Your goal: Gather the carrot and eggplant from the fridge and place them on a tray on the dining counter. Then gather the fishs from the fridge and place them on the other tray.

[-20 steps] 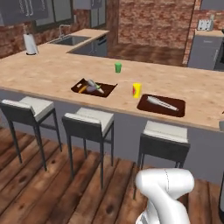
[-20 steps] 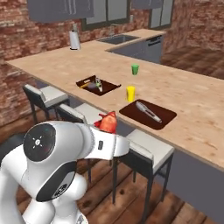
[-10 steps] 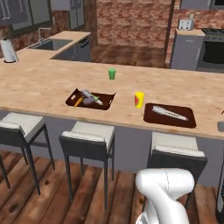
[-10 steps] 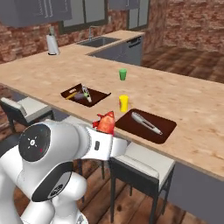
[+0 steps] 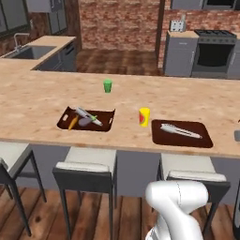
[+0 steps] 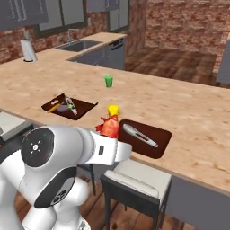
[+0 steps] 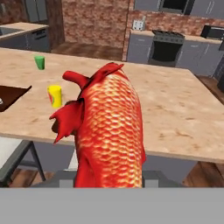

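Gripper (image 6: 108, 131) is closed on a red-orange scaled fish (image 7: 107, 135), held short of the dining counter (image 5: 42, 101). One tray (image 5: 63, 123) holds the carrot (image 5: 72, 123), the eggplant (image 5: 85, 122) and a pair of silvery tongs (image 5: 87, 114). The other tray (image 5: 204, 139) holds another pair of silvery tongs (image 5: 180, 131). No legible writing observed.

even, soft light is falling across the whole kitchen, with no single lamp showing as its source. the dining counter (image 5: 42, 93) ahead of the gripper is glowing pale and evenly lit, with no glare on it. faint shadows are sitting under the counter's overhang, over the stools (image 5: 89, 168). edges are looking a little jagged and coarse. the red fish (image 7: 109, 135), right at the gripper, is rendering sharp, scales crisp. straight lines are staying straight at the borders.
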